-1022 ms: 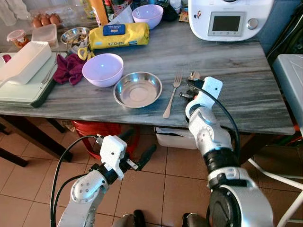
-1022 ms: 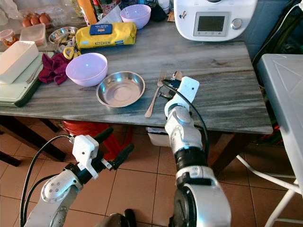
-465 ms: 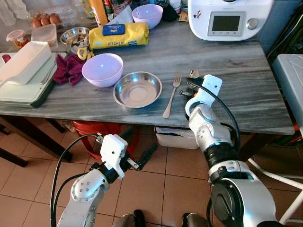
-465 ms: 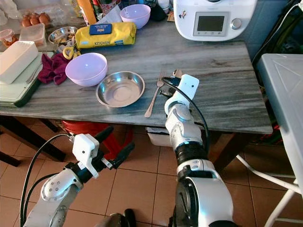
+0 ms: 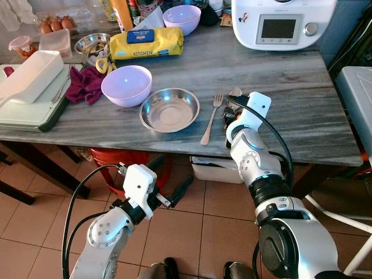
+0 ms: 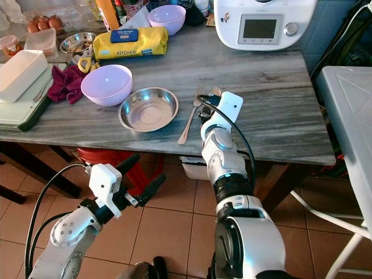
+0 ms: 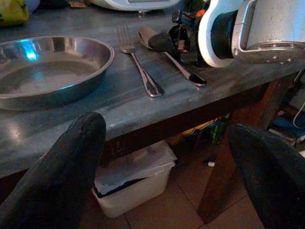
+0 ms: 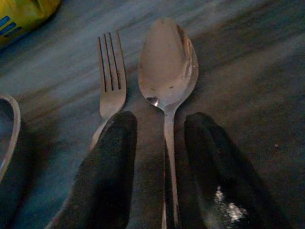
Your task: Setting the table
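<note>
Now our right gripper (image 8: 164, 157) has drawn back slightly; its fingers stand apart astride the spoon (image 8: 167, 71) handle, gripping nothing. We judge the spoon placed, at 3 o'clock of the fork (image 5: 210, 118) and steel plate (image 5: 169, 110). Our left gripper (image 5: 168, 192) hangs open below the table (image 5: 302, 116).

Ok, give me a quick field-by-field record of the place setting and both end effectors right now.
surface: grey wood-grain table
dish: round shallow steel plate, near the front edge
fork: silver metal fork, lying right of the plate
spoon: silver metal spoon, lying beside the fork, bowl up
right end effector: over the table, fingers open either side of the spoon handle
left end effector: open, below the table edge, holding nothing
</note>
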You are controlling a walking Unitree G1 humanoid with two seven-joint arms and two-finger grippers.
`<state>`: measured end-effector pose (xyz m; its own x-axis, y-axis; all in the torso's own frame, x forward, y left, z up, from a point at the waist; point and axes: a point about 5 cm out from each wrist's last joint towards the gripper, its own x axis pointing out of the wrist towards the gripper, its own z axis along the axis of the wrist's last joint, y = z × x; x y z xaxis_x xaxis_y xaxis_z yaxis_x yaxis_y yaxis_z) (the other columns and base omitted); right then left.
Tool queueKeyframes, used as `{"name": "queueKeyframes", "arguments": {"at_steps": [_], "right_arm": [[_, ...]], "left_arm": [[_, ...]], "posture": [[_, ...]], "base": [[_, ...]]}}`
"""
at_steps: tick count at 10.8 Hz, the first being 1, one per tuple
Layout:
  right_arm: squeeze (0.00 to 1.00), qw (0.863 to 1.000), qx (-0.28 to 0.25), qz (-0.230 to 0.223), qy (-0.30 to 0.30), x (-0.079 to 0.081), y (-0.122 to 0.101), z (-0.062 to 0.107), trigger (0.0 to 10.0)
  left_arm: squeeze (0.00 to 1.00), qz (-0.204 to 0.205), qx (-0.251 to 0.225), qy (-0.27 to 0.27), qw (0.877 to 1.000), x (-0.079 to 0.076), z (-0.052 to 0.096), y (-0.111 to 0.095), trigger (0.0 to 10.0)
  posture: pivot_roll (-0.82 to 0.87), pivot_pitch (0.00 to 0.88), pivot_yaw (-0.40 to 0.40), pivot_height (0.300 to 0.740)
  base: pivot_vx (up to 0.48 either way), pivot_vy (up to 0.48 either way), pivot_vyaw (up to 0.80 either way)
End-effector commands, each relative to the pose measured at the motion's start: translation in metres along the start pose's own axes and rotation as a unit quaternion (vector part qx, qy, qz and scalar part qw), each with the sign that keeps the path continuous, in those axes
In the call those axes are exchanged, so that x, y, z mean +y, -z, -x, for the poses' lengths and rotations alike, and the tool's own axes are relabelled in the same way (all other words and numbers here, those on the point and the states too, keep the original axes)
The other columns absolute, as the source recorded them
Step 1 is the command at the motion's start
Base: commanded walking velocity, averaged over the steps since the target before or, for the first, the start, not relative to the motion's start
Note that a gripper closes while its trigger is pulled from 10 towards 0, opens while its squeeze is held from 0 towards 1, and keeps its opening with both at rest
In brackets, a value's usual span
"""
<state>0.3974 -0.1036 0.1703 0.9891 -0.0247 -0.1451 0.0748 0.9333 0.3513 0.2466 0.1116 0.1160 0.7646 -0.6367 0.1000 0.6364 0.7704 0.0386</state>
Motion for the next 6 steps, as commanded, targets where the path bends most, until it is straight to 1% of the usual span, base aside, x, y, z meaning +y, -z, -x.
{"name": "queueKeyframes", "arguments": {"at_steps": [1, 2, 3, 5, 6], "right_arm": [[1.00, 1.000, 0.004, -0.008, -0.004, 0.004, 0.001, 0.000, 10.0], [1.00, 1.000, -0.001, -0.008, -0.010, 0.006, 0.000, 0.001, 10.0], [1.00, 0.999, -0.026, 0.007, -0.022, 0.010, -0.008, 0.003, 10.0], [1.00, 0.993, -0.087, 0.056, -0.054, 0.019, -0.025, 0.015, 10.0], [1.00, 0.987, -0.117, 0.083, -0.065, 0.017, -0.029, 0.025, 10.0]], "left_arm": [[0.00, 0.001, 0.007, -0.006, 1.000, 0.002, 0.002, 0.002, 10.0], [0.00, 0.000, 0.007, -0.006, 1.000, 0.002, 0.001, 0.002, 10.0], [0.00, -0.001, 0.005, -0.008, 1.000, 0.002, 0.000, 0.002, 10.0], [0.00, -0.002, -0.012, -0.018, 1.000, 0.004, -0.005, -0.002, 10.0], [0.00, -0.003, -0.023, -0.026, 0.999, 0.008, -0.010, -0.007, 10.0]], "posture": [[-0.03, 0.217, 0.113, 0.740], [-0.03, 0.215, 0.113, 0.740], [-0.03, 0.210, 0.111, 0.740], [-0.04, 0.192, 0.101, 0.740], [-0.05, 0.179, 0.095, 0.740]], "base": [[0.000, 0.000, 0.00], [0.000, 0.000, 0.00], [0.000, 0.000, 0.00], [0.000, 0.000, 0.00], [0.000, 0.000, 0.00]]}}
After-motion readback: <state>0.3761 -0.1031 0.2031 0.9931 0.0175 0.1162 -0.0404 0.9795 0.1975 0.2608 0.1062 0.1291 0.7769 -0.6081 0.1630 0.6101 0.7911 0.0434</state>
